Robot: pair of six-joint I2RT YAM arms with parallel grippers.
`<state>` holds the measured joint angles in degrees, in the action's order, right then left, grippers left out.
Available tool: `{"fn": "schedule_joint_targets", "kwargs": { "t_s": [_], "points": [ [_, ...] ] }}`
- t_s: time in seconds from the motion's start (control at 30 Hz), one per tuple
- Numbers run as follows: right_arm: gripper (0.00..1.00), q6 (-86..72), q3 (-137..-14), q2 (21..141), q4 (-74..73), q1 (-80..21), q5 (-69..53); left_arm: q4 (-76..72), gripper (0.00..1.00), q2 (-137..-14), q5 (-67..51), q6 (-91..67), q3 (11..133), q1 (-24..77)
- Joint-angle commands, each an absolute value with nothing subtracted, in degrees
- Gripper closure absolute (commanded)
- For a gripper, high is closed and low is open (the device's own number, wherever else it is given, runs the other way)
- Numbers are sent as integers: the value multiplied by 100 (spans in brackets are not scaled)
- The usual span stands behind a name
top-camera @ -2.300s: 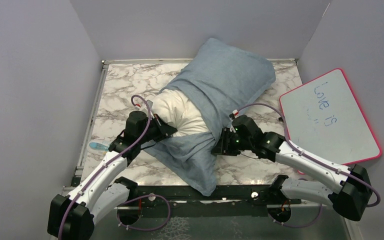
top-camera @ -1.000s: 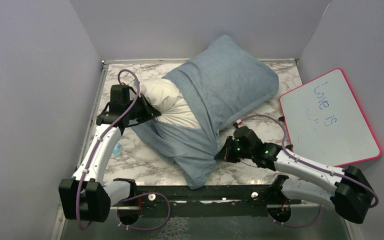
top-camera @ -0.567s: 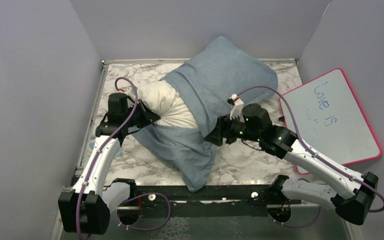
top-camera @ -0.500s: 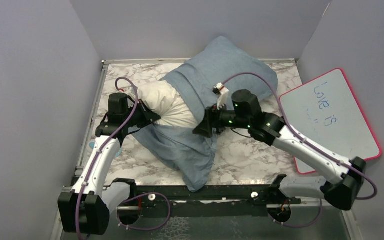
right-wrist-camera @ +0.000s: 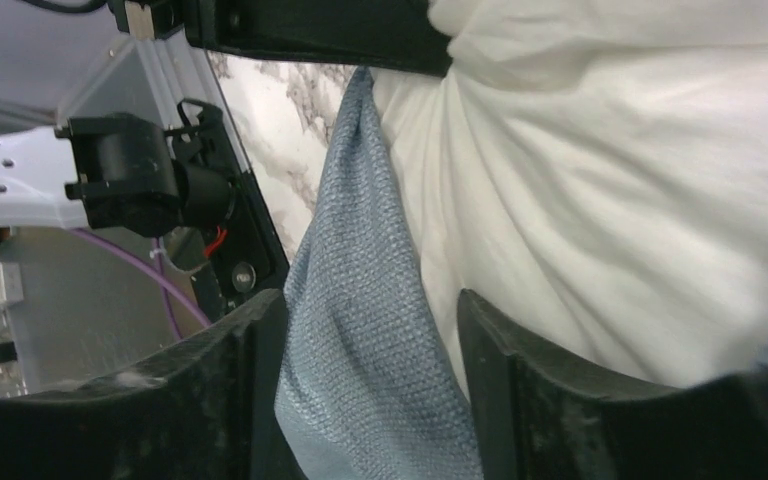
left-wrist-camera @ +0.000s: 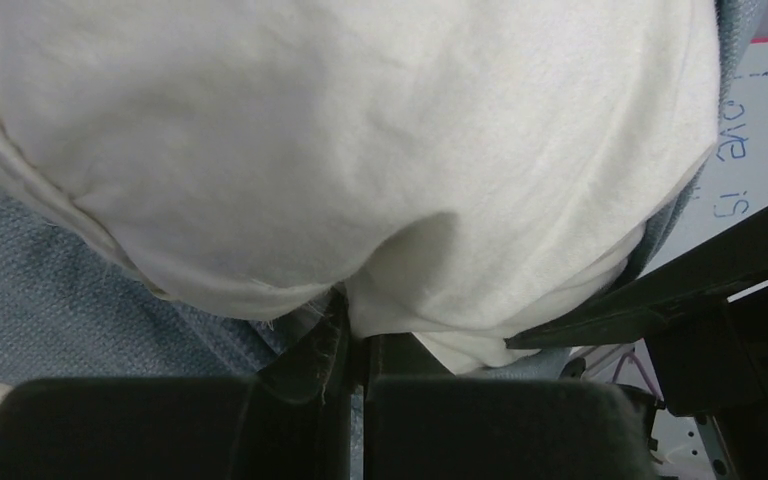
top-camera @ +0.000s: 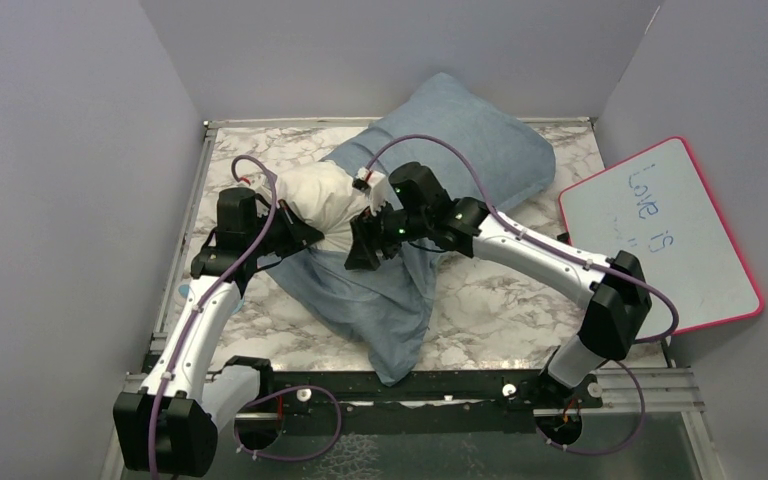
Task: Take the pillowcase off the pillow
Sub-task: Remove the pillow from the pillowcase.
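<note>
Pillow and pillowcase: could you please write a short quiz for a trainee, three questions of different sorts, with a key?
1. True or false: the left claw is shut on the white pillow.
2. What lies between the fingers of the open right claw? A) a book B) an edge of the blue pillowcase C) a spoon
3. Fill in: the whiteboard at the right has a ___ rim.
Key: 1 true; 2 B; 3 pink.

Plain grey walls (top-camera: pixel 60 150) on three sides; marble-patterned tabletop (top-camera: pixel 480 310); pink-rimmed whiteboard (top-camera: pixel 660 230) at right.
</note>
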<state>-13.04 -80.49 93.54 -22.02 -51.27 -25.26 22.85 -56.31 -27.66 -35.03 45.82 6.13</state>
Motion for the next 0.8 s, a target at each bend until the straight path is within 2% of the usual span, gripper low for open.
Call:
{"fn": "schedule_joint_targets", "kwargs": {
  "t_s": [0.0, 0.13, 0.23, 0.4, 0.57, 0.77],
  "points": [
    [39, -826, -8215, 9654, -2724, -5379, -2943, 1880, 100, -5468, -2996, -3671, 4694, 655],
    [58, -769, -7895, 9544, -2562, -5968, -3464, 1879, 100, -5597, -2866, -3731, 4718, 668],
    [64, -777, -7665, 9423, -2474, -6382, -3836, 1872, 100, -5735, -2812, -3797, 4789, 676],
    [63, -774, -6991, 9295, -2254, -6823, -4338, 1758, 100, -5819, -2676, -4000, 4864, 684],
    [64, -493, -6385, 9359, -2591, -6978, -4093, 1709, 100, -5873, -2512, -4093, 4983, 678],
    [64, -563, -5552, 9223, -2107, -6978, -4262, 1730, 100, -6253, -2440, -4186, 5520, 636]
  ]
}}
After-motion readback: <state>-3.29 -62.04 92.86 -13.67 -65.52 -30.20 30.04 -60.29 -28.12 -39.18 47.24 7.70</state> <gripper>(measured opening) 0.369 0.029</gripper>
